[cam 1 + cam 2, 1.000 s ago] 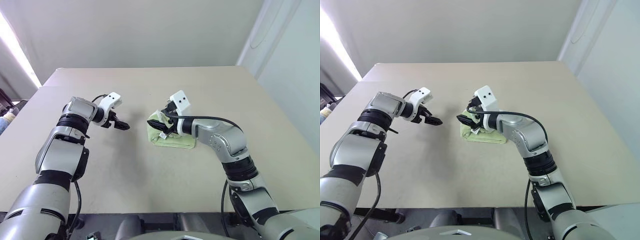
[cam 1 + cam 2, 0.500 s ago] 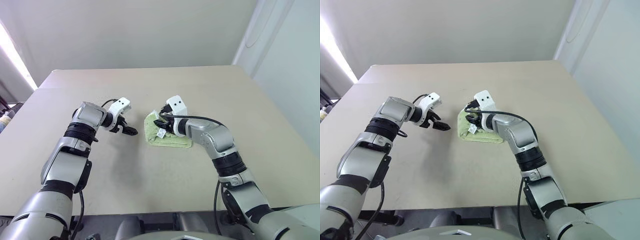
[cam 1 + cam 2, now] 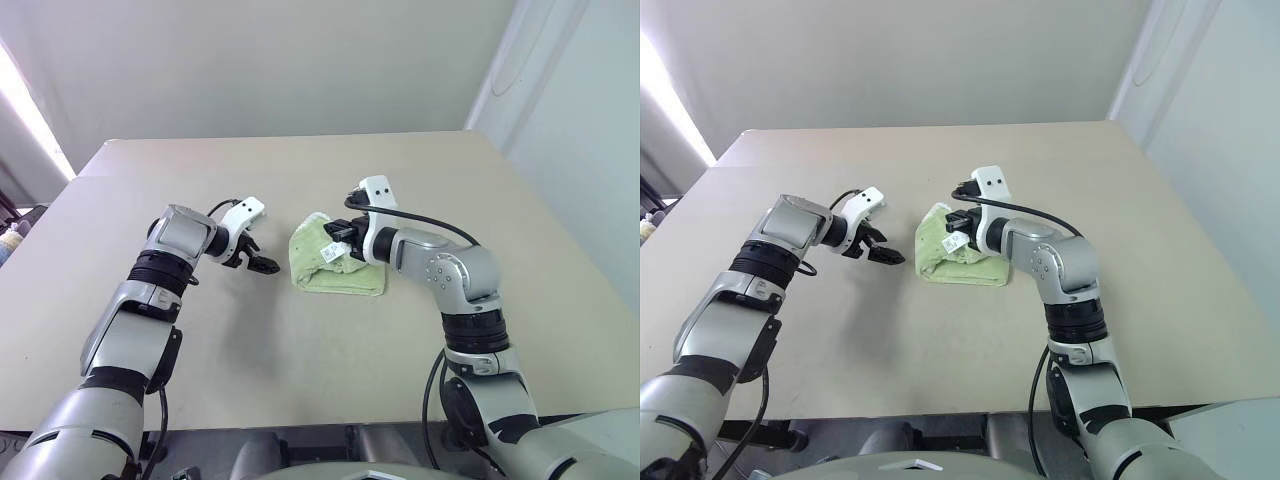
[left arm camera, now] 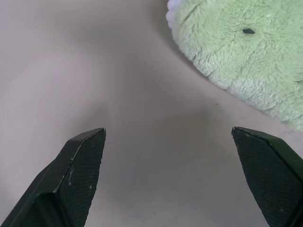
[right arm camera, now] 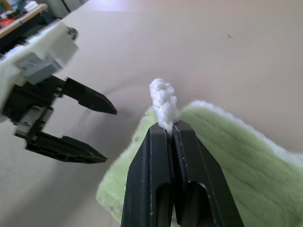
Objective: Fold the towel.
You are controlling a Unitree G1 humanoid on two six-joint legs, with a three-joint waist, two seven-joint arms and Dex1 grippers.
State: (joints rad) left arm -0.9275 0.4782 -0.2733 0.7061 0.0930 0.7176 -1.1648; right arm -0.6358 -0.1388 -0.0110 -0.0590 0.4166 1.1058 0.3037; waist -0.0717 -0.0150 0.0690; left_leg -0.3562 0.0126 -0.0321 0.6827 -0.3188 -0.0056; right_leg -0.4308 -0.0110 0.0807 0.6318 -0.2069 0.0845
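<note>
The light-green towel point(image 3: 338, 270) lies bunched in a small folded heap at the middle of the table, its white tag point(image 3: 333, 252) hanging at the raised part. My right gripper point(image 5: 170, 126) is shut on the towel's white edging point(image 5: 163, 100) and holds that corner a little above the heap point(image 3: 962, 262). My left gripper point(image 3: 268, 266) hovers just left of the towel, low over the table, with its fingers point(image 4: 85, 156) wide apart and nothing between them. The towel's rounded edge point(image 4: 236, 52) with a small dark speck lies just ahead of it.
The beige table point(image 3: 300, 350) stretches bare around the towel. A pale wall stands behind it. At the far left edge there is a bright window strip and some clutter point(image 3: 12, 240) beyond the table.
My right gripper has closed on the towel's edge. My left gripper has come closer to the towel. The camera shifted too.
</note>
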